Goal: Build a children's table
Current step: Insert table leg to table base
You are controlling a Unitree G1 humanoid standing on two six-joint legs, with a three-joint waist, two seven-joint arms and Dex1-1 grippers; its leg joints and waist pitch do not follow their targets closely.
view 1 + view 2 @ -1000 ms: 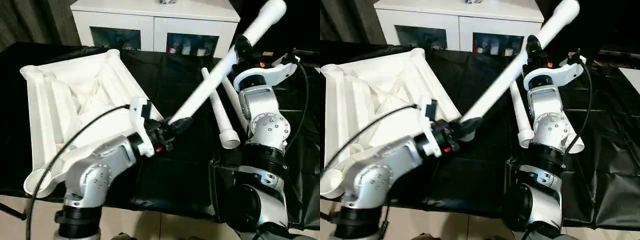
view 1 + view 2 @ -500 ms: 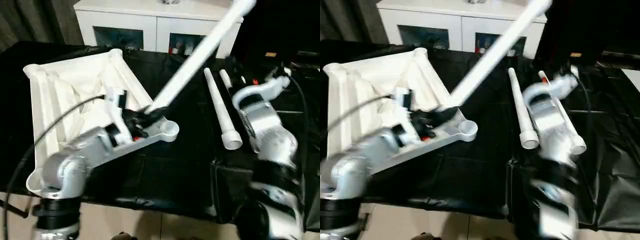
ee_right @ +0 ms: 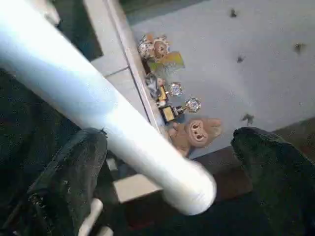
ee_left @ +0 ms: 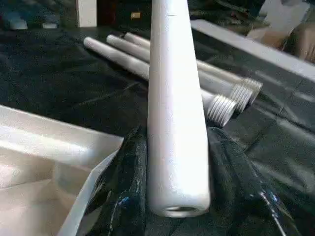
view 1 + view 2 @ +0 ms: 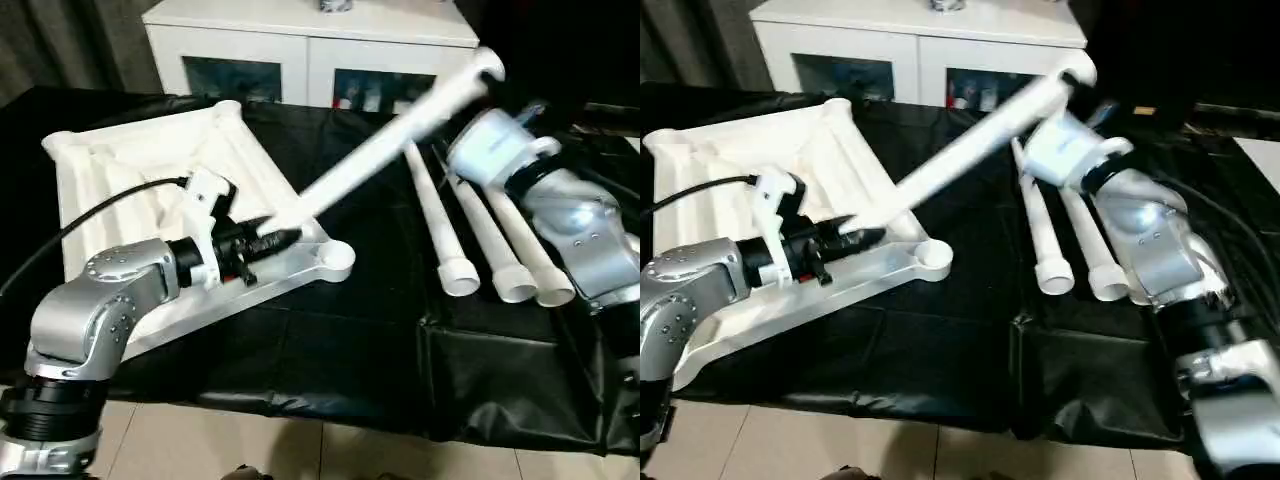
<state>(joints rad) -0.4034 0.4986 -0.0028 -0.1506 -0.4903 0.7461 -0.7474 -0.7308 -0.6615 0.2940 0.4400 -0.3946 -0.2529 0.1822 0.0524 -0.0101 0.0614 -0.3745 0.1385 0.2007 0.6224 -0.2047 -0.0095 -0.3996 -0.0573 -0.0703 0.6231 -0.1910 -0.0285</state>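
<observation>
The left hand [image 4: 178, 182] is clamped on the narrow end of a long tapered white plastic tube leg [image 5: 380, 160] — held slanting above the ribbed white plastic table top [image 5: 130, 190] on the black-draped bench [image 5: 360, 340]. The right hand [image 3: 167, 162] is spread wide around the leg's far end, not gripping. Three more legs [image 5: 490, 240] lie beside it. A leg is judged mid-transfer; next, its threaded end must be brought to the round corner socket [image 5: 333, 260].
</observation>
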